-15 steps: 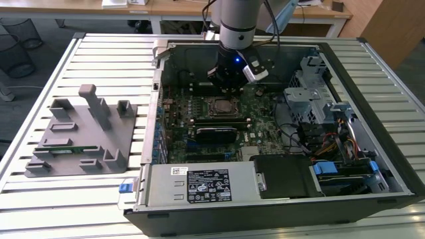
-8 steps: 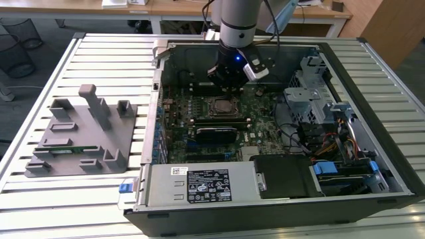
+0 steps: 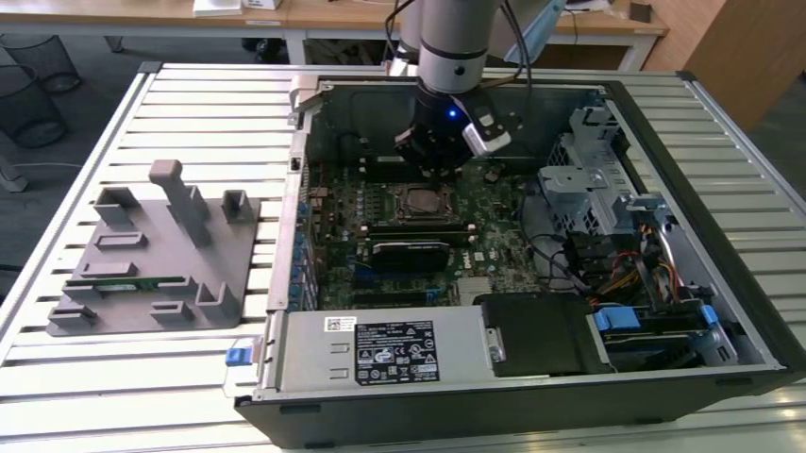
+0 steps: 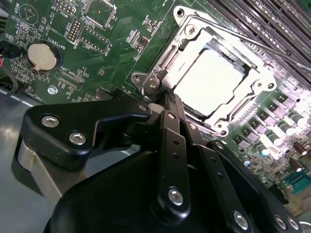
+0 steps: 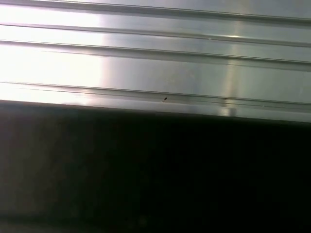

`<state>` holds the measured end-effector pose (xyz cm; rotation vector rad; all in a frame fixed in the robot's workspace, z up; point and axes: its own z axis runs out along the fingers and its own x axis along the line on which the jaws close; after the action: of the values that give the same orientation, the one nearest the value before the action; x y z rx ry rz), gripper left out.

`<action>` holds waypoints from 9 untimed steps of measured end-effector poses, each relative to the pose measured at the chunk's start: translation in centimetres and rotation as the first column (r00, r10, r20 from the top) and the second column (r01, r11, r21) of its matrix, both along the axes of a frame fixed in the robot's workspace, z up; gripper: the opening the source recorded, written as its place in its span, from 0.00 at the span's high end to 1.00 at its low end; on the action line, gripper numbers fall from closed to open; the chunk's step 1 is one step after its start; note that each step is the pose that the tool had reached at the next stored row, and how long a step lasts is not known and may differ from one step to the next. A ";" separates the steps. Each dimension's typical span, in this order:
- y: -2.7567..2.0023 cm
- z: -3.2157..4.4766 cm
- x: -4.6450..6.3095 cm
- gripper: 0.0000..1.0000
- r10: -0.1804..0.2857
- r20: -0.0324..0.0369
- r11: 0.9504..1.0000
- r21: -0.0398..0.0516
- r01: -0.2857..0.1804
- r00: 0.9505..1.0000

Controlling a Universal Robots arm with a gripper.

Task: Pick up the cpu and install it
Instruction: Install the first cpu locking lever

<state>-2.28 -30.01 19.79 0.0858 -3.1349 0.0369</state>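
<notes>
My gripper (image 4: pixel 163 99) hangs inside the open computer case (image 3: pixel 705 113), fingers drawn together with nothing between them, tips just beside the corner of the socket frame (image 4: pixel 155 82). The cpu (image 4: pixel 214 80) already lies flat in that frame on the motherboard (image 3: pixel 497 203), its pale metal top showing. Judgement: seating should be checked for level against the frame edges, with any contact kept straight down. Open room is tight: the case walls stand close, and the cables (image 3: pixel 592 260) crowd the exterior view's right
</notes>
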 end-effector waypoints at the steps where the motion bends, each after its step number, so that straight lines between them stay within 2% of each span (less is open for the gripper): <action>1: 0.00 -0.03 0.0 0.89 0.000 -0.001 1.000 -0.001 0.000 1.000; 9: 0.09 -0.16 0.1 0.89 0.000 -0.004 1.000 -0.001 0.000 1.000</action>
<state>-2.23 -29.92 19.63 0.0858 -3.1312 0.0377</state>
